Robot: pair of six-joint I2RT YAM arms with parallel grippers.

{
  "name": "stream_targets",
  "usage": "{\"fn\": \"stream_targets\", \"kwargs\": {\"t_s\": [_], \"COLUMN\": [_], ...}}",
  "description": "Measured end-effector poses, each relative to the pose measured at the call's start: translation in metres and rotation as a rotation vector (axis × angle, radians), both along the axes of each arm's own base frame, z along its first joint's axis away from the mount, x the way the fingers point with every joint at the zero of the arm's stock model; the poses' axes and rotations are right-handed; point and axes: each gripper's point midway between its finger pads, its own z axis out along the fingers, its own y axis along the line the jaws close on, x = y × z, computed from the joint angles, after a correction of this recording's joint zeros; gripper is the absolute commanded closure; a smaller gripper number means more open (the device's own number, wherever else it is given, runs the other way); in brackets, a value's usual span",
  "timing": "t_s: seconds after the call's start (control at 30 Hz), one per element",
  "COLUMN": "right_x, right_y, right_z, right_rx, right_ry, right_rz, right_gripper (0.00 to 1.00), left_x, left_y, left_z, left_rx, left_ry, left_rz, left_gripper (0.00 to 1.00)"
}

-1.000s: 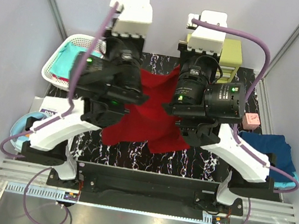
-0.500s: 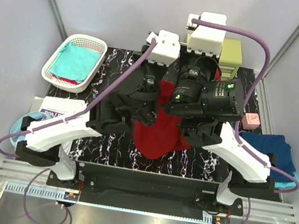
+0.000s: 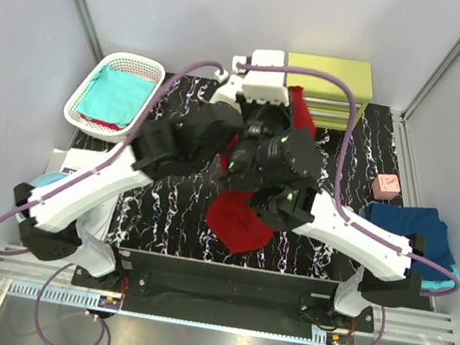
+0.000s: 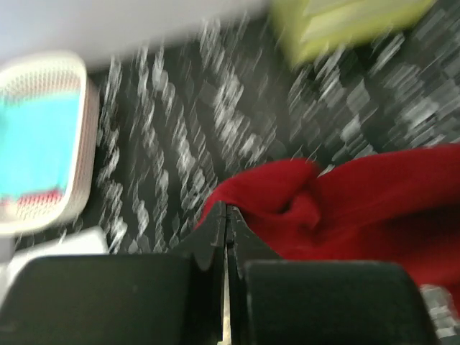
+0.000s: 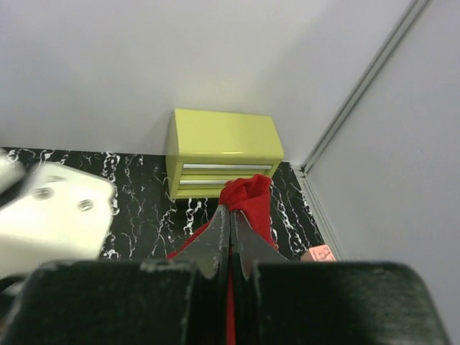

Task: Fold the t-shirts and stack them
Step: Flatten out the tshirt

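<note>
The dark red t-shirt (image 3: 240,218) is drawn into a narrow bunch. It runs from the table's front middle up toward the yellow drawers. In the left wrist view my left gripper (image 4: 227,208) is shut, with an edge of the red cloth (image 4: 338,208) pinched at its tips. My right gripper (image 5: 230,210) is also shut on a gathered corner of the t-shirt (image 5: 250,192), close in front of the drawers. Both arms cross over the table's middle and hide much of the shirt. A teal t-shirt (image 3: 118,95) lies in the basket. A navy t-shirt (image 3: 409,227) lies at the right.
A white lattice basket (image 3: 79,105) stands at the back left. A yellow drawer unit (image 3: 334,71) sits at the back wall. A small pink block (image 3: 384,186) lies near the right edge. A white packet (image 3: 83,162) and a light blue item (image 3: 35,190) sit at the left.
Both arms have swung toward the back middle and come close together. The red shirt, spread wide a second ago, is now gathered into a narrow bunch.
</note>
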Motion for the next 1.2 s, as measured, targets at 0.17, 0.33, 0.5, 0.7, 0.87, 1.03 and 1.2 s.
{"fn": "stream_targets", "kwargs": {"t_s": [0.17, 0.33, 0.5, 0.7, 0.87, 1.03, 1.2], "right_x": [-0.005, -0.008, -0.012, -0.015, -0.017, -0.021, -0.024], "right_y": [0.007, -0.007, -0.025, -0.045, -0.055, -0.062, -0.064], "right_z": [-0.015, -0.018, -0.01, -0.015, -0.027, -0.026, -0.016], "right_rx": [-0.015, -0.002, 0.037, 0.031, 0.009, -0.006, -0.015], "right_ry": [-0.006, -0.009, -0.02, -0.023, -0.022, -0.023, -0.019], "right_rz": [0.037, 0.038, 0.036, 0.032, 0.019, 0.018, 0.026], "right_gripper": [1.0, 1.0, 1.0, 1.0, 1.0, 1.0, 1.0], "left_x": [0.017, 0.027, 0.034, 0.048, 0.065, 0.086, 0.095], "left_y": [0.04, 0.093, 0.125, 0.146, 0.164, 0.163, 0.152], "left_z": [-0.119, -0.15, -0.138, -0.139, -0.146, -0.167, -0.187], "left_rx": [0.14, 0.069, -0.006, -0.046, -0.044, -0.042, -0.04], "left_ry": [0.304, 0.424, 0.397, 0.398, 0.406, 0.458, 0.509], "left_rz": [0.096, 0.238, 0.322, 0.384, 0.436, 0.45, 0.425], "left_gripper": [1.0, 1.0, 1.0, 1.0, 1.0, 1.0, 1.0]}}
